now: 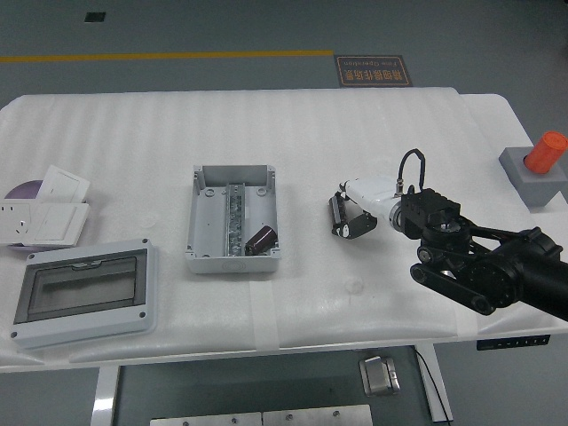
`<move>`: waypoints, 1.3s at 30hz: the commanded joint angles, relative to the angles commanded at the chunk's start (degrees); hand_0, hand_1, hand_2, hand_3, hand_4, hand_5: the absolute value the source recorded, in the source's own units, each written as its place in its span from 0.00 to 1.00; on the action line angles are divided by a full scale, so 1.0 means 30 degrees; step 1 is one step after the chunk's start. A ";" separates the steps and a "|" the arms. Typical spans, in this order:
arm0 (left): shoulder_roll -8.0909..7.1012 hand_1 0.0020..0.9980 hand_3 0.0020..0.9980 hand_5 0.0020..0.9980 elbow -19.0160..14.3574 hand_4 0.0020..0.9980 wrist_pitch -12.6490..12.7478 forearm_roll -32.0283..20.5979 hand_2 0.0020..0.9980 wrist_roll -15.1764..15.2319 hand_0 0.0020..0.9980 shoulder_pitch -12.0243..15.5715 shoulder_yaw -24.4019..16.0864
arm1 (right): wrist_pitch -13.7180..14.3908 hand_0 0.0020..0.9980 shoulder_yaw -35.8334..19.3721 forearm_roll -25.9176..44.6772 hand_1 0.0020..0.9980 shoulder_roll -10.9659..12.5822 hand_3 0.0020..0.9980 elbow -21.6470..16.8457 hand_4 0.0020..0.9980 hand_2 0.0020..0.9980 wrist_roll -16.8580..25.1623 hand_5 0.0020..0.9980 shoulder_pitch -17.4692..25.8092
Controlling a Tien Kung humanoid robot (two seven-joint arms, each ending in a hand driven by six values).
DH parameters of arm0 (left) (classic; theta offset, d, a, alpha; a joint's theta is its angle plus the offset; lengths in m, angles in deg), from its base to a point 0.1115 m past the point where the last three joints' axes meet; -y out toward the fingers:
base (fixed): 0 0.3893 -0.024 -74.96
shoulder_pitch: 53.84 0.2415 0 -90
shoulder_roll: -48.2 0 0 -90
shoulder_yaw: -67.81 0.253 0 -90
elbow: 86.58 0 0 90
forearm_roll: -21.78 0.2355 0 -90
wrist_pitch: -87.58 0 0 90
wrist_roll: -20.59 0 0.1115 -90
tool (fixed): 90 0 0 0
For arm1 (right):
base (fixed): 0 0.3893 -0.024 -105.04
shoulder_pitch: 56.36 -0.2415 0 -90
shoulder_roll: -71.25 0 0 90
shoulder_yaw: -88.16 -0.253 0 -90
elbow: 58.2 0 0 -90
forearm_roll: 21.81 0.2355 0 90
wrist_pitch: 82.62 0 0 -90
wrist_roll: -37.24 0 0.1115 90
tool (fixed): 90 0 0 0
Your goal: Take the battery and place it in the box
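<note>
A dark cylindrical battery (336, 213) lies on the white table, right of centre. My right hand (348, 211) reaches in from the right; its white fingers (358, 189) curl over the battery's far side, and the dark thumb presses against its near side. The battery still looks to be resting on the table. The grey open box (201, 188) stands to the left of the hand, with a metal rail down its middle. Another dark battery (262, 238) lies in the box's near right corner. My left arm is out of view.
A grey enclosure with a clear lid (82, 293) sits at the near left. White socket plates (44, 217) and a purple disc (21, 189) lie behind it. An orange cylinder in a grey holder (538, 169) stands at the far right edge.
</note>
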 joint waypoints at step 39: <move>0.0146 0.68 0.65 0.54 0.0146 0.78 0.0281 -0.0458 0.64 0.0089 0.66 -0.0048 0.0544 | 0.1053 0.19 -0.2660 -0.0912 0.40 -0.1827 0.93 -0.5396 0.82 0.75 -0.0968 0.55 0.0932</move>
